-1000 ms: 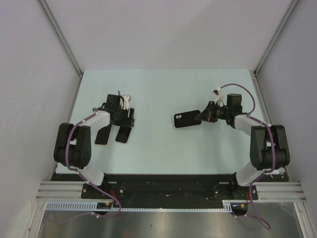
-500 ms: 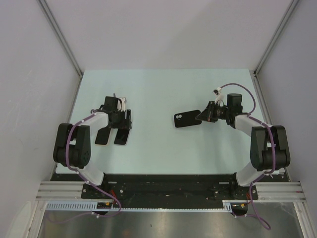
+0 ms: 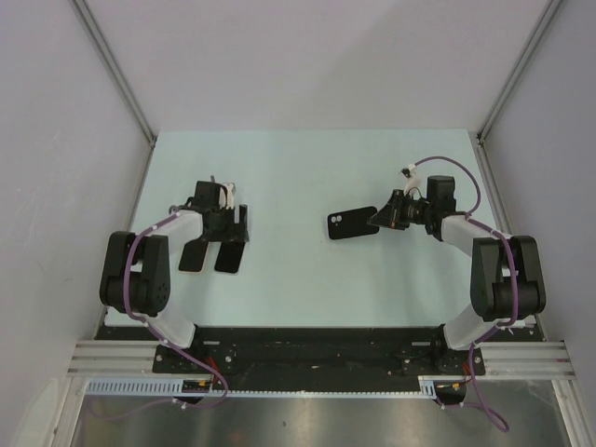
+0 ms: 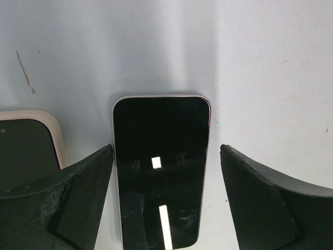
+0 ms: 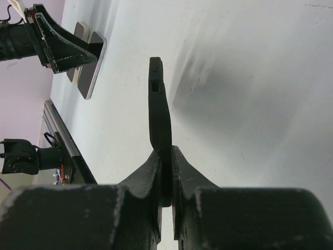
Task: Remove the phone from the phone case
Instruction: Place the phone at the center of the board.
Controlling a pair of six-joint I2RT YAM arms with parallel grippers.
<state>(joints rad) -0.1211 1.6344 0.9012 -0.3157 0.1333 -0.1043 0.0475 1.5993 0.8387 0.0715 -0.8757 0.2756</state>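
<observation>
The phone [image 4: 160, 166] lies flat and screen up on the table, with a black glass face and a pale rim; the top view shows the phone [image 3: 230, 257] at the left. My left gripper [image 4: 165, 153] straddles it, jaws wide open, both fingers clear of its sides. Over on the right, the black phone case [image 3: 352, 226] is pinched at one end by my right gripper [image 3: 384, 219]. In the right wrist view the case [image 5: 158, 109] shows edge-on between the shut fingers of that gripper [image 5: 166, 156].
A second dark slab with a beige rim [image 4: 28, 151] lies just left of the phone, and in the top view this slab [image 3: 194, 256] lies beside it. Grey walls enclose the pale table [image 3: 298, 168]. The left arm [image 5: 49, 41] shows far off in the right wrist view.
My left gripper's jaws have spread wider around the phone, which now lies free on the table a little left of where it was. The right arm and case have not moved.
</observation>
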